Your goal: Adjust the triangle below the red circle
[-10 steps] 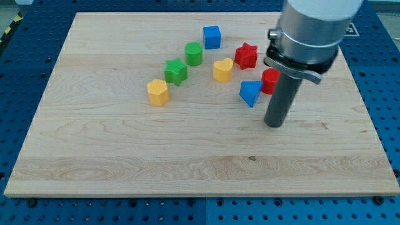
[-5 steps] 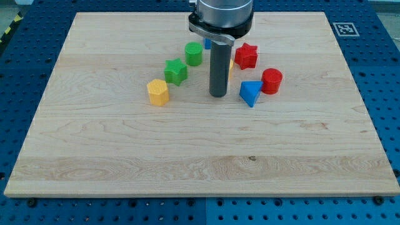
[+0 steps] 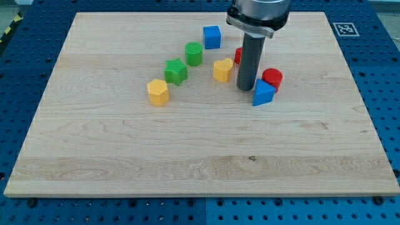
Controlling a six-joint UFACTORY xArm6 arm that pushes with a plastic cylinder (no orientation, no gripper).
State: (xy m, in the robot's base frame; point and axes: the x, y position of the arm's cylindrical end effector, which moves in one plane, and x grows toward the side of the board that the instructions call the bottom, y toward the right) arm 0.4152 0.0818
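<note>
The blue triangle [image 3: 263,92] lies on the wooden board [image 3: 125,150], touching the lower left side of the red circle [image 3: 272,79]. My tip [image 3: 245,88] stands just left of the blue triangle, close to or touching it, and right of the yellow heart [image 3: 222,70]. The rod hides most of the red star [image 3: 238,55] behind it.
A blue cube [image 3: 212,37] sits near the view's top. A green cylinder [image 3: 194,54], a green star [image 3: 176,71] and a yellow hexagon [image 3: 158,92] run in a diagonal line to the left.
My tip swung from right of the blocks to the left, then came back right. The blue triangle has shifted right and now sits against the red circle.
</note>
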